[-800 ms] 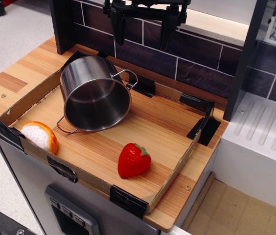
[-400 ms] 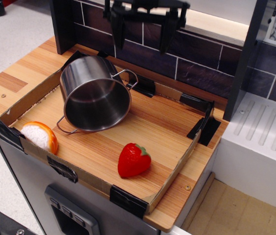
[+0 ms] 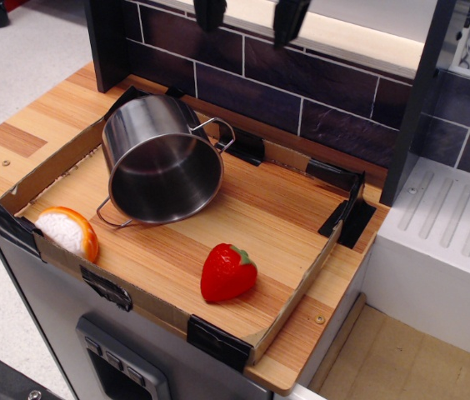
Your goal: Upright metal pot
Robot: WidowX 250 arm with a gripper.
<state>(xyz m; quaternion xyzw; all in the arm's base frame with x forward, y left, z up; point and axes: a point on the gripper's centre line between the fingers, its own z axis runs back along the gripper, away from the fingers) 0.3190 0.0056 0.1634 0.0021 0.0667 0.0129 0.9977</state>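
Observation:
The shiny metal pot lies tipped on its side in the back left of the cardboard-edged wooden tray, its open mouth facing the front, with one wire loop handle at the upper right and one at the lower left. My gripper is high above, at the top edge of the view over the tiled back wall. Only its two black fingertips show, spread wide apart with nothing between them. It is well clear of the pot.
A red toy strawberry lies in the tray's front middle. An orange-and-white toy piece sits in the front left corner. A dark tiled wall runs behind. A white sink unit stands to the right.
The gripper has risen, so that most of it has left the top of the view. The pot, strawberry and orange piece have not moved.

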